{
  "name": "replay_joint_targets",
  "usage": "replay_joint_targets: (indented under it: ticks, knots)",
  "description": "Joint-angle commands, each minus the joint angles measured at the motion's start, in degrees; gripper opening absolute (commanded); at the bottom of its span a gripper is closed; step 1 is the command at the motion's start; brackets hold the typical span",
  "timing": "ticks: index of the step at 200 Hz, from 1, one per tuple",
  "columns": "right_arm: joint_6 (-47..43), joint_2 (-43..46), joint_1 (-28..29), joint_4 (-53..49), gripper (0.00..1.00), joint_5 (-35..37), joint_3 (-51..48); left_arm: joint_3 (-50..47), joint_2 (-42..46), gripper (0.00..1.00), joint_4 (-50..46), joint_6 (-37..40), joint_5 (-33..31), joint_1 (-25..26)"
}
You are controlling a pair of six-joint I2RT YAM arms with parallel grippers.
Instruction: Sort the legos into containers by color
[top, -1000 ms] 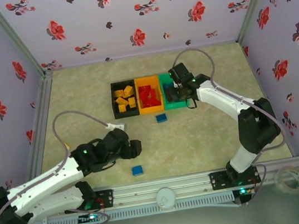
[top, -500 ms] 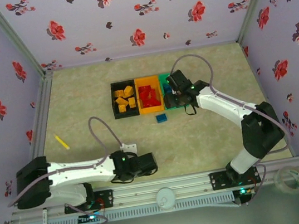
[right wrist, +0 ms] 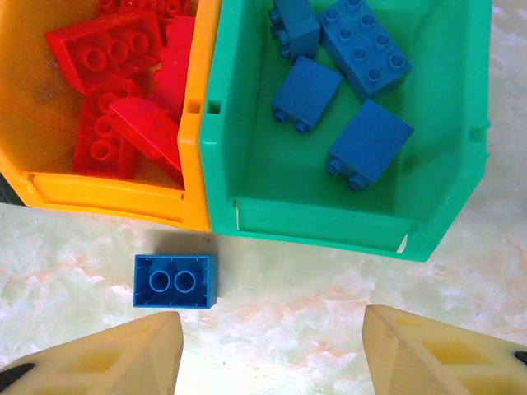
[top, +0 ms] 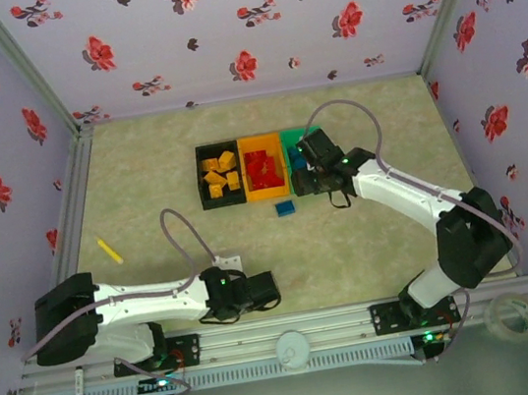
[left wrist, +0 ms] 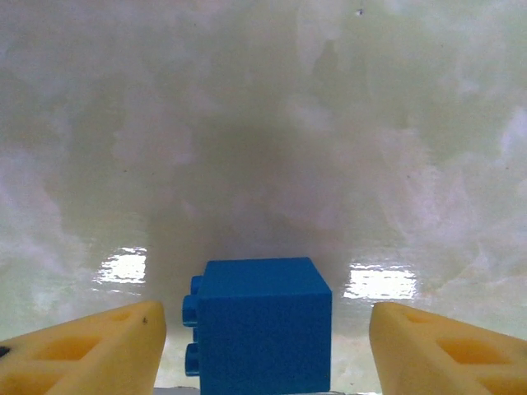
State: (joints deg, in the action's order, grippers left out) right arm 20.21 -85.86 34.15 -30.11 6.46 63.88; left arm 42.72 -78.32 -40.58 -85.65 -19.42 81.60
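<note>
The near blue brick (left wrist: pixel 259 325) lies on the table (left wrist: pixel 263 123) close to its near edge, slightly left of centre. It rests on its side, studs toward the finger at the left of the wrist view. Its outline is near-square, so no long axis governs the grip. The left gripper (left wrist: pixel 265 317) is released and straddles it, with a gap at each finger. Judgement: closing the jaws is the pending step.

The far blue brick (right wrist: pixel 175 281), hollow underside up, lies just nearer than the seam between the orange bin (right wrist: pixel 99 193) and green bin (right wrist: pixel 329 222). The right gripper (right wrist: pixel 270 317), released and empty, hovers above. The brick sits off-centre toward the view-left finger, long axis across the gap. The right arm is nearer.
</note>
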Motion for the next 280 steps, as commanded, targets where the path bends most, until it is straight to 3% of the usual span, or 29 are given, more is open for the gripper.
replay_joint_targets:
  ticks: [1, 72, 113, 154, 224, 280]
  knots:
    - [1.6, 1.7, 0.4, 0.0, 0.6, 1.7, -0.9, -0.3, -1.1, 0.65, 0.1, -0.9, -0.1, 0.3]
    - [2.1, 3.5, 0.6, -0.3, 0.59, 2.0, -2.3, -0.4, -3.4, 0.57, 0.2, -0.8, 0.2, 0.3]
    - [2.8, 5.4, 0.6, -0.2, 0.58, 2.3, -3.9, 0.1, -4.6, 0.43, 0.3, 0.4, 0.0, -0.3]
    - [3.5, 8.0, 0.6, -0.6, 0.58, 3.3, -6.0, 2.0, -3.6, 0.37, -1.0, 4.2, -2.0, -2.4]
    - [4.8, 13.0, 0.4, -1.2, 0.58, 6.0, -9.9, 18.1, -2.4, 0.36, -6.4, 27.0, -9.0, -15.0]
    - [5.6, 19.1, -0.6, -3.4, 0.59, 7.1, -12.6, 37.3, -8.9, 0.35, -3.2, 46.2, -10.2, -24.8]
